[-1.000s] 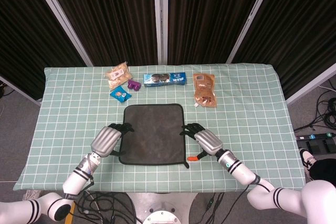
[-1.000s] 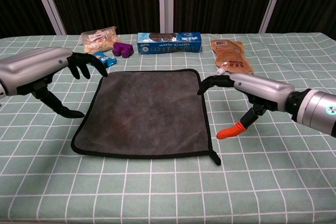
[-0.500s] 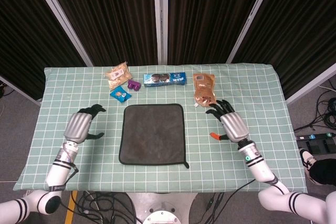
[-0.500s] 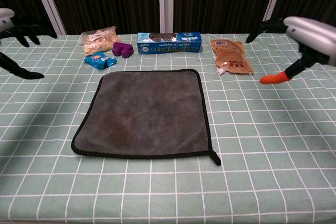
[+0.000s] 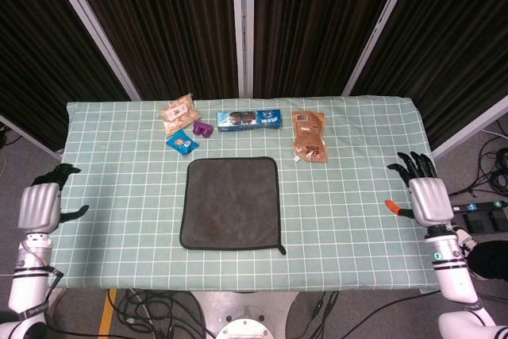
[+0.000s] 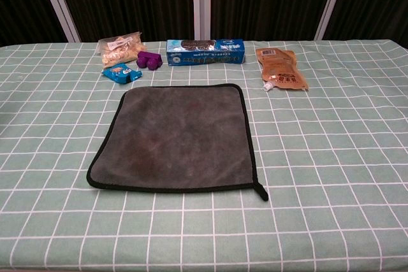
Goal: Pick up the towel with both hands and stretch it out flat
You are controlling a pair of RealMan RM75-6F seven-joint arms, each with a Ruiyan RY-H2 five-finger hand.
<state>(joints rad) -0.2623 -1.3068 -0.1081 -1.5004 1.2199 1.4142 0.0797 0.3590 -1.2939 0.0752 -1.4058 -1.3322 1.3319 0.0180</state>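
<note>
The dark grey towel (image 5: 231, 202) with black edging lies spread flat on the green checked tablecloth, also plain in the chest view as the towel (image 6: 178, 137). A small loop tag sticks out at its near right corner. My left hand (image 5: 41, 205) hangs off the table's left edge, empty, fingers apart. Over the table's right edge is my right hand (image 5: 425, 194), likewise empty with fingers spread and an orange thumb tip. Both hands are far from the towel and outside the chest view.
Along the far side lie a clear snack bag (image 5: 178, 113), a small blue packet (image 5: 182, 142), a purple object (image 5: 202, 128), a blue cookie box (image 5: 250, 119) and a brown pouch (image 5: 309, 135). Dark curtains stand behind the table (image 5: 357, 220).
Both hands left the towel's side edges and swung outward, ending at the table's left and right edges. The towel stays flat where it was.
</note>
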